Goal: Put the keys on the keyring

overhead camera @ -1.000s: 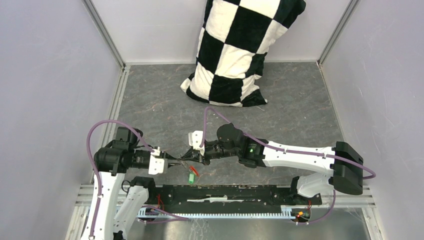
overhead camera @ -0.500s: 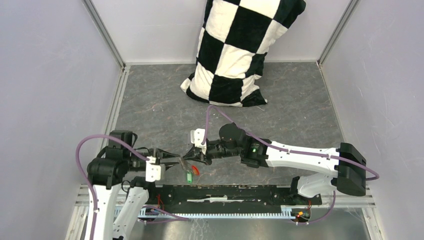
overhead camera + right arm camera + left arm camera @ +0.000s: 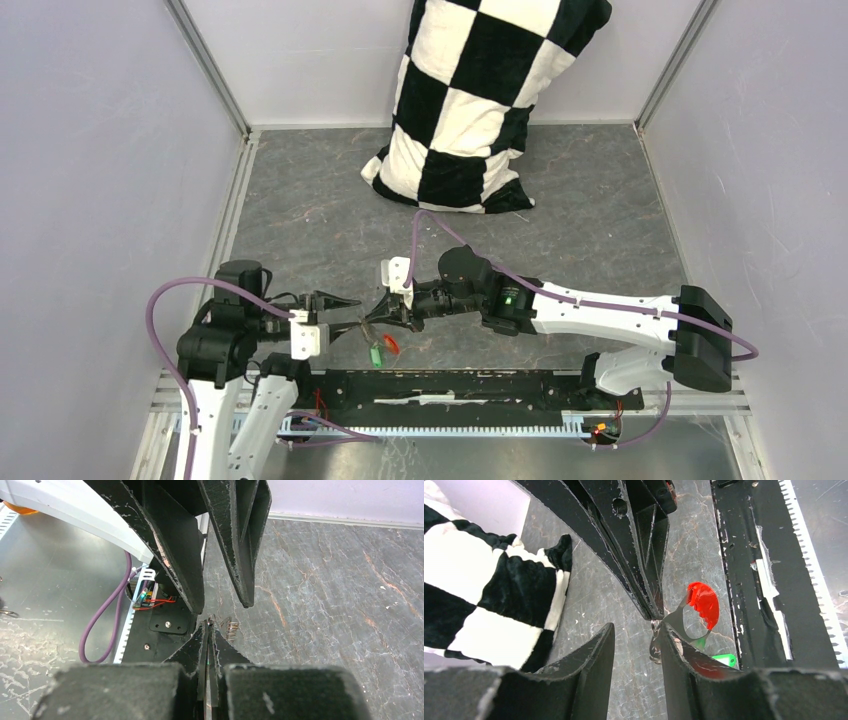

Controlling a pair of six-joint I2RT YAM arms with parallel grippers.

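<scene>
My right gripper (image 3: 375,320) (image 3: 207,625) is shut on the keyring's silver wire ring (image 3: 655,647) and holds it above the grey table. The ring's red-and-grey fob (image 3: 700,605) (image 3: 392,343) dangles below it. A green-headed key (image 3: 375,353) (image 3: 724,659) shows just beside the fob; whether it hangs on the ring I cannot tell. My left gripper (image 3: 350,300) (image 3: 637,626) is open and level with the right fingertips, just to their left. Nothing sits between its fingers, and the ring is by the right-hand finger (image 3: 674,645).
A black-and-white checkered pillow (image 3: 470,100) leans on the back wall. A black toothed rail (image 3: 460,385) runs along the near edge, right below the keys. Grey walls close the left and right sides.
My left gripper has opened and risen a little, still beside the keys. The right gripper has held the ring in nearly the same place.
</scene>
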